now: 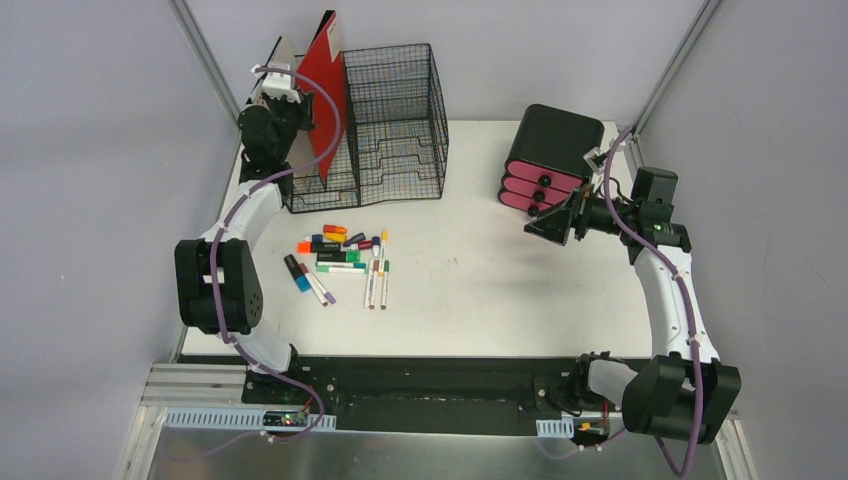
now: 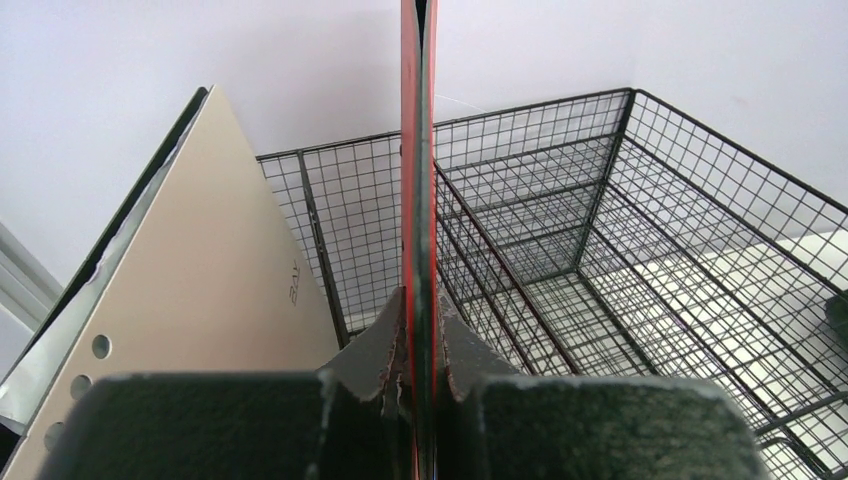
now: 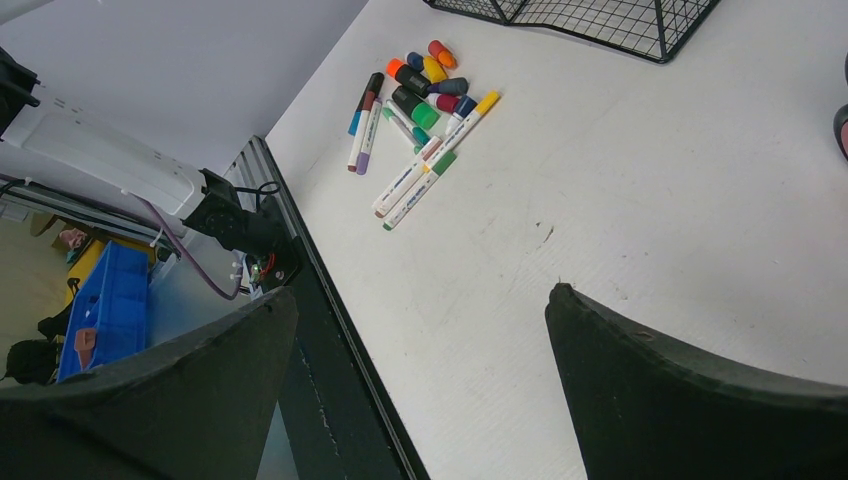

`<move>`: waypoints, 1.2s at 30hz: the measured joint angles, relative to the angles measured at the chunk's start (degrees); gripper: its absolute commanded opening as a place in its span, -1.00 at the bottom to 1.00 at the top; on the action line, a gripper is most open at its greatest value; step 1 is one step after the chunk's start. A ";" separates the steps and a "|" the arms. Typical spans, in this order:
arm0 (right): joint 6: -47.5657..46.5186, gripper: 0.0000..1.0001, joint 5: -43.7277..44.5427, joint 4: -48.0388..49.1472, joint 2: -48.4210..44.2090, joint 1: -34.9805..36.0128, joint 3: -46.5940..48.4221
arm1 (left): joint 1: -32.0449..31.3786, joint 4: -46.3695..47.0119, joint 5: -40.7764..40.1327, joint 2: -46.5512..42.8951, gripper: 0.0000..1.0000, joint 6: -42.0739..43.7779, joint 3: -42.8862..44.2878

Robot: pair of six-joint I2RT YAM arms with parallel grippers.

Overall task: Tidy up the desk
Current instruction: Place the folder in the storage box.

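The white desk [image 1: 480, 270] carries a scattered pile of coloured markers [image 1: 345, 255] at its left-middle. At the back left my left gripper [image 1: 304, 98] is shut on the edge of a red folder [image 1: 326, 95], which stands upright in the left part of the black wire-mesh organizer [image 1: 395, 120]. In the left wrist view the red folder [image 2: 418, 150] runs straight up from my left gripper [image 2: 420, 335], with the mesh organizer [image 2: 620, 250] to its right. My right gripper [image 1: 543, 226] hangs open and empty in front of the black box with pink drawers [image 1: 550, 160]. Through my right gripper [image 3: 420, 305] I see bare desk [image 3: 600, 200] and the markers [image 3: 420, 110].
A beige ring-bound notebook [image 2: 180, 280] leans to the left of the red folder, also visible as the beige notebook [image 1: 283, 55] from above. A corner of the mesh organizer [image 3: 600, 20] shows in the right wrist view. The black strip [image 3: 330, 370] runs along the desk's front edge.
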 measured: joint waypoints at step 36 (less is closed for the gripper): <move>-0.13 0.98 0.20 0.00 0.70 0.00 0.00 | 1.73 7.39 5.29 6.10 -0.22 -2.49 2.32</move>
